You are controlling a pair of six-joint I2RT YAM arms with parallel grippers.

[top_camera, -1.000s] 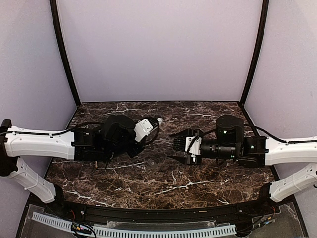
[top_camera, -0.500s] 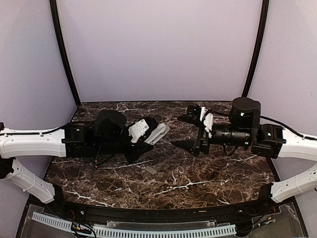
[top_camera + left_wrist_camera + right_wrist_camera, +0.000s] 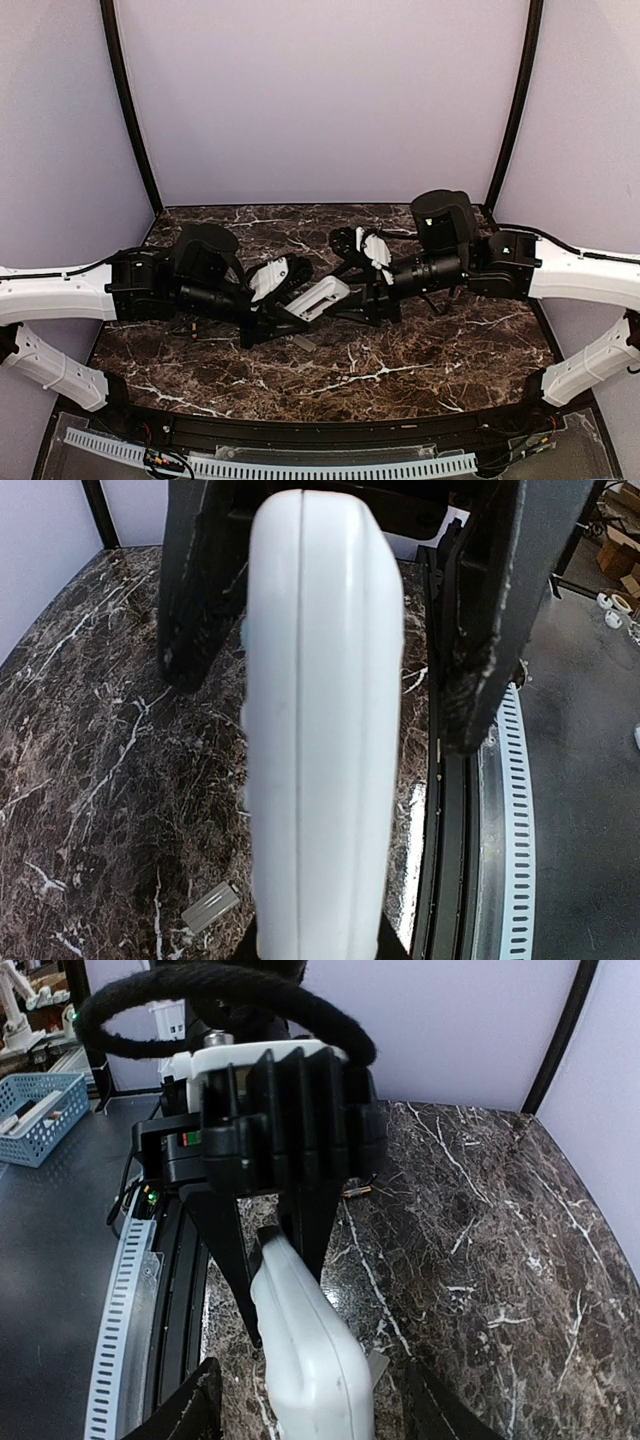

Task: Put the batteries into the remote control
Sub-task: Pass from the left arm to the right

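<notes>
Your left claw (image 3: 330, 670) clamps the remote (image 3: 320, 800), right claw (image 3: 312, 1408) open around its end; nothing loaded yet, I judge.

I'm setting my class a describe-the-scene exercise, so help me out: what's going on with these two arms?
The left claw grips the white remote control, holding it above the marble table. The right claw is open, its fingers either side of the remote's free end. A small grey piece lies on the table.
</notes>
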